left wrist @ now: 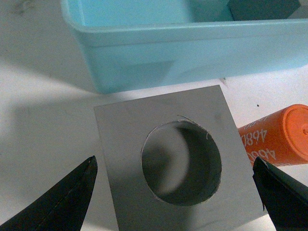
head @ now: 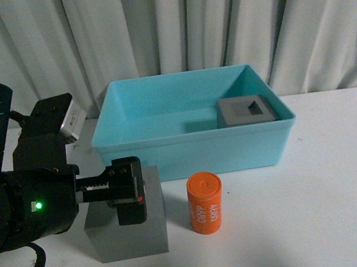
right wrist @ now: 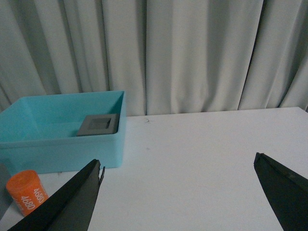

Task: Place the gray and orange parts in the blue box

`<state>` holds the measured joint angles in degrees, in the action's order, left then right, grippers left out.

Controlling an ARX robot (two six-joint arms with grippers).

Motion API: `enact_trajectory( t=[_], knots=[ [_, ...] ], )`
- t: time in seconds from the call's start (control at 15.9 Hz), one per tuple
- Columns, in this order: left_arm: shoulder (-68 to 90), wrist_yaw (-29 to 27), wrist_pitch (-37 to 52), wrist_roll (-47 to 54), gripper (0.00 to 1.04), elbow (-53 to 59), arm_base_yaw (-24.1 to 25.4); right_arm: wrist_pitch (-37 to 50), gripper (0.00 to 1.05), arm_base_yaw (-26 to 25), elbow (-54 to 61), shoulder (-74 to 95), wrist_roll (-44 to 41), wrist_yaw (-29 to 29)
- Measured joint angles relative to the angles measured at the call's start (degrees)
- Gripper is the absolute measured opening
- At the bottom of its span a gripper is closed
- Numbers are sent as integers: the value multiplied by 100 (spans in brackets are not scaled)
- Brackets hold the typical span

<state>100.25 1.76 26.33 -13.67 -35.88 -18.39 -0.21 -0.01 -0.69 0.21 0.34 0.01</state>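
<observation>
A gray cube with a round recess point(head: 133, 236) point(left wrist: 179, 159) stands on the white table in front of the blue box point(head: 193, 150) point(left wrist: 144, 53) point(right wrist: 62, 147). My left gripper point(head: 128, 192) point(left wrist: 175, 192) hovers open right above this cube, one finger off each side. The orange cylinder point(head: 206, 202) point(left wrist: 276, 137) point(right wrist: 26, 191) with white digits stands just right of the cube. A second gray cube with a square recess point(head: 247, 110) point(right wrist: 98, 124) lies inside the box at its right end. My right gripper point(right wrist: 178, 192) is open over bare table, holding nothing.
Pale curtains point(head: 217, 19) hang behind the table. The white tabletop point(head: 329, 206) stretches right of the box and the cylinder. The left arm's black body point(head: 18, 197) fills the near left.
</observation>
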Motion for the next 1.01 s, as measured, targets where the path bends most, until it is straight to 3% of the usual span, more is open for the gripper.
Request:
enact_trajectory(
  t=[0.69, 0.76, 1.01],
  knots=[
    [616, 96, 254, 258, 98, -155, 468, 0, 98, 0, 0, 0, 0, 0],
    [619, 109, 269, 254, 93, -107, 463, 0, 98, 0, 2, 0, 0, 0],
    [570, 129, 343, 208, 54, -55, 382, 0, 98, 0, 0, 0, 0, 0]
  ],
)
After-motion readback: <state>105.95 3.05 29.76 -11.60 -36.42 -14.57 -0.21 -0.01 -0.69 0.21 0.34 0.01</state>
